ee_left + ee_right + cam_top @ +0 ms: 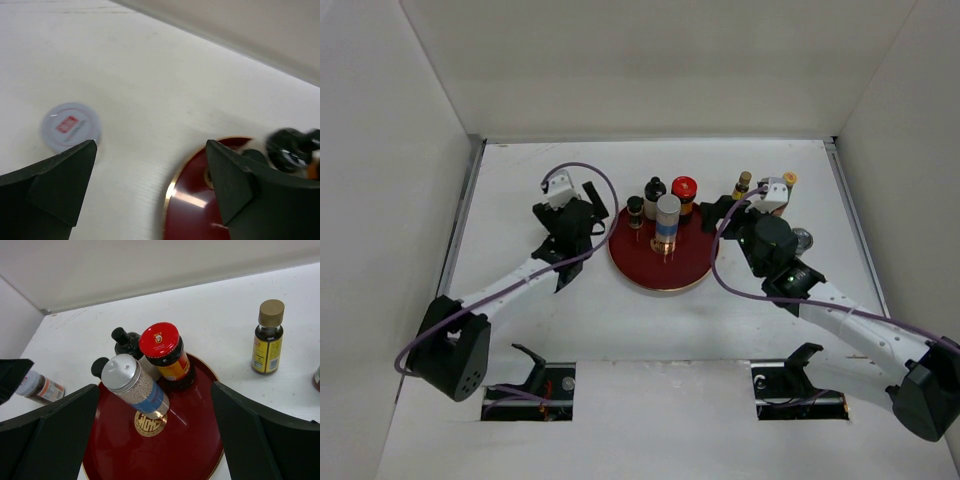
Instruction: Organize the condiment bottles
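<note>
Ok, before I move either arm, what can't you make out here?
Top view: grey-capped bottle partly hidden behind the right arm.
Left wrist view: black-capped bottle blurred, its base behind a finger of the left hand; white lid label unreadable.
Right wrist view: bottle at the right edge cut off; only a sliver shows.

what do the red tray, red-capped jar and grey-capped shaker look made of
Red tray: glossy lacquer-like finish, with sharp light reflections; plastic or wood, cannot tell. Red-capped jar: probably clear glass, dark contents showing through; shiny cap. Grey-capped shaker: transparent plastic or glass, pale grains visible inside; cap looks brushed metallic.
</note>
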Robot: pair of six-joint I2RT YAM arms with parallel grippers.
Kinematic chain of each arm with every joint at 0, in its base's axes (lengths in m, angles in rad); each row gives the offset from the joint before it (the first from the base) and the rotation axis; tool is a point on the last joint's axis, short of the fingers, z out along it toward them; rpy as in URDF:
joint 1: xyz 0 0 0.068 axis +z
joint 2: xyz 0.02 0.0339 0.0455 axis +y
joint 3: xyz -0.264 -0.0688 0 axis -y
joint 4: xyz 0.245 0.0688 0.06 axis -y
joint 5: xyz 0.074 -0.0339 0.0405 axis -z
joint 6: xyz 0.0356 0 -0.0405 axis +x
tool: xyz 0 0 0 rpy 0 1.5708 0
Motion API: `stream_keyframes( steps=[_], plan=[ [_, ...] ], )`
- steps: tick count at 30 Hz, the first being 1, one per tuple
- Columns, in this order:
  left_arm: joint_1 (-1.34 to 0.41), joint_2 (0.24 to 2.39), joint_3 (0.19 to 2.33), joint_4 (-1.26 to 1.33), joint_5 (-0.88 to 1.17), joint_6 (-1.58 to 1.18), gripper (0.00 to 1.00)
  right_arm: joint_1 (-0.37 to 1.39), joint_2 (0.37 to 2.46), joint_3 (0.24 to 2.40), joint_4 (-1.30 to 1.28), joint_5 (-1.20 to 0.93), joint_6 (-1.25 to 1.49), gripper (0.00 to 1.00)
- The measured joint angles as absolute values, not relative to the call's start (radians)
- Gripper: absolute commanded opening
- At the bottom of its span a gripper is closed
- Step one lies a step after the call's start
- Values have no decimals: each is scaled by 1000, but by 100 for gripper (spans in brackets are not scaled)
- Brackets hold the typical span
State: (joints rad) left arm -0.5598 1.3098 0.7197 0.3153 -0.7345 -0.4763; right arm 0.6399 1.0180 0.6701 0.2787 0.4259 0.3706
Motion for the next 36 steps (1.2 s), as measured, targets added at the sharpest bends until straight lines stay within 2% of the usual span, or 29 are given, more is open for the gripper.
stream_keyframes(
  steps=[5,13,19,22,23,25,31,36],
  plan=[
    [-415,1296,700,193,-766,-525,91,640,1036,670,279,426,371,100],
    [-315,1465,722,151,-730,-572,88,640,1074,670,279,425,371,100],
    [-258,1561,784,170,-687,-572,72,643,1100,670,279,421,371,100],
    [-246,1582,787,192,-676,-574,54,643,1108,670,280,419,371,100],
    [-244,1583,787,194,-679,-567,45,643,1109,670,280,418,371,100],
    [-243,1583,786,197,-678,-564,37,643,1111,671,281,418,371,100],
    [-291,1493,717,187,-688,-555,29,644,1113,671,285,418,371,100],
    [-478,1321,675,140,-719,-520,28,644,1112,671,294,418,371,100]
  ],
)
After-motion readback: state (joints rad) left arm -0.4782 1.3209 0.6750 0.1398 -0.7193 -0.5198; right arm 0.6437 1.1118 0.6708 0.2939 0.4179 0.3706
